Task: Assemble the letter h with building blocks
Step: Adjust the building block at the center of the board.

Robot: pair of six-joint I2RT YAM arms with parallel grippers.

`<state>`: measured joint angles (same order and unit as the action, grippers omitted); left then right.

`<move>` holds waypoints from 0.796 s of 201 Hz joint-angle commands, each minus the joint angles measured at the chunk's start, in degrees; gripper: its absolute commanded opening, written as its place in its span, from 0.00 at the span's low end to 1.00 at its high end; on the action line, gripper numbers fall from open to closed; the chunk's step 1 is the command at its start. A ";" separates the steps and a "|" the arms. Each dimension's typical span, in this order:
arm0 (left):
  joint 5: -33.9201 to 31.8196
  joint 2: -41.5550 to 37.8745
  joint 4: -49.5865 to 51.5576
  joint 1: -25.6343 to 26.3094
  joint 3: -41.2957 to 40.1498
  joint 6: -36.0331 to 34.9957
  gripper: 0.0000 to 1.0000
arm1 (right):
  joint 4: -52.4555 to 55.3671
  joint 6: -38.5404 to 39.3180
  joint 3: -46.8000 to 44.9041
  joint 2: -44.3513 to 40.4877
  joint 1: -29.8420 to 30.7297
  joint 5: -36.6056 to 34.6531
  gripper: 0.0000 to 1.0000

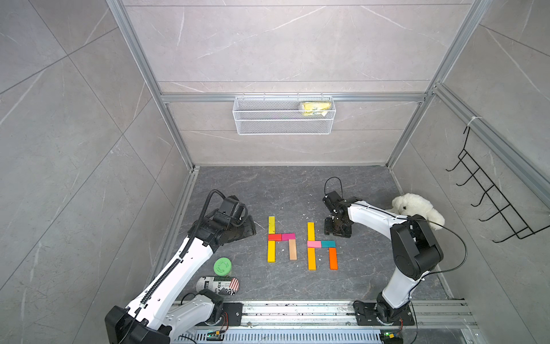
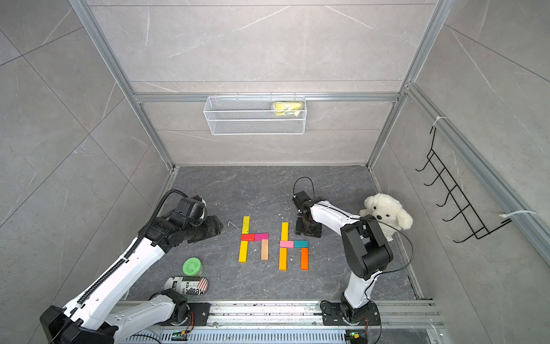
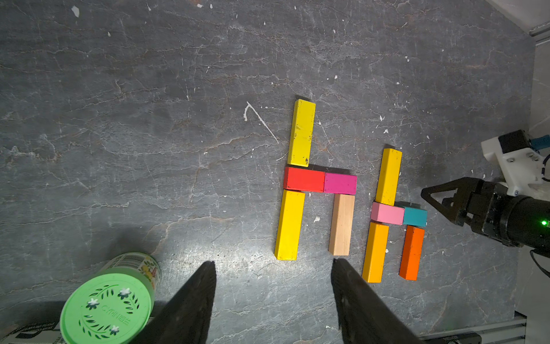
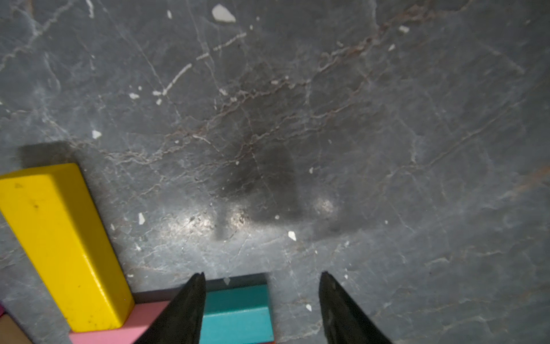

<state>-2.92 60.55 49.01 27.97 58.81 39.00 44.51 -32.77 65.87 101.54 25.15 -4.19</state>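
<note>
Right fingers [image 4: 184, 309] parted near glossy teal block [image 4: 238, 312].

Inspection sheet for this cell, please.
Surface: dark stone-look tabletop, white chips scattered.
Job's things: ten blocks flat, forming two h shapes side by side; none held.
Clutter: green-lidded jar upright, printed can on its side, white plush dog.
Tools: left tool open, empty; right tool open, near the teal block, not gripping.
Cables: black cable loops off right arm; ribbed conduit along left arm.
Surroundings: wire basket holding yellow packet; black hook rack.
</note>
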 commanded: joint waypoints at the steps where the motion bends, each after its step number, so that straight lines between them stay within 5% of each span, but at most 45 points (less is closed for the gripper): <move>1: -0.44 -0.97 -0.40 -0.41 -0.28 -0.06 0.66 | -0.56 0.85 -1.65 0.31 -0.14 0.57 0.63; 160: -0.31 -0.35 0.03 -0.37 0.70 -0.33 0.66 | -2.76 -0.31 -5.95 -2.01 -0.18 1.25 0.62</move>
<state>-2.92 60.55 49.01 27.97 58.63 39.00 41.74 -32.75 61.19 101.25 25.15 -3.42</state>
